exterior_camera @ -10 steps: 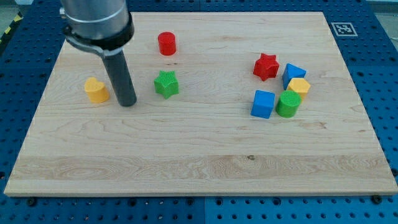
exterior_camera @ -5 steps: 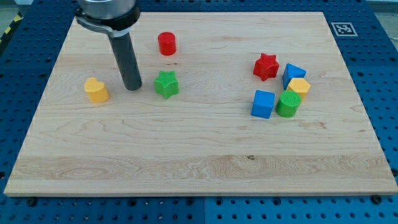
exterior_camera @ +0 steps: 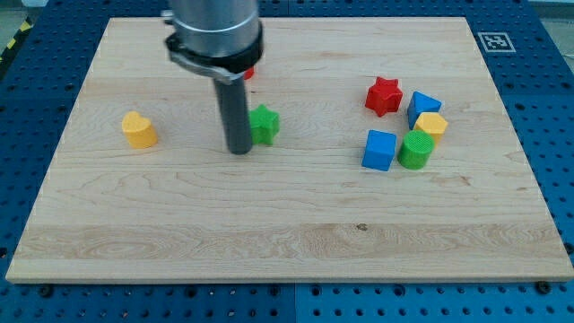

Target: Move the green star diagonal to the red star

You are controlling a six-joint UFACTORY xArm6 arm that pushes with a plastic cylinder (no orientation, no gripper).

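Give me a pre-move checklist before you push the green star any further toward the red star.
1. My tip sits at the green star's left side in the view, apparently touching: ok.
2. Push line to the view's right, toward the red star: bare board between them: ok.
3. Green star not yet diagonal to the red star, well to its left: not ok.
4. Blue cube and green cylinder lie below the red star, crowding that corner: not ok.
5. Red cylinder mostly hidden behind the arm, position uncertain: cannot tell.
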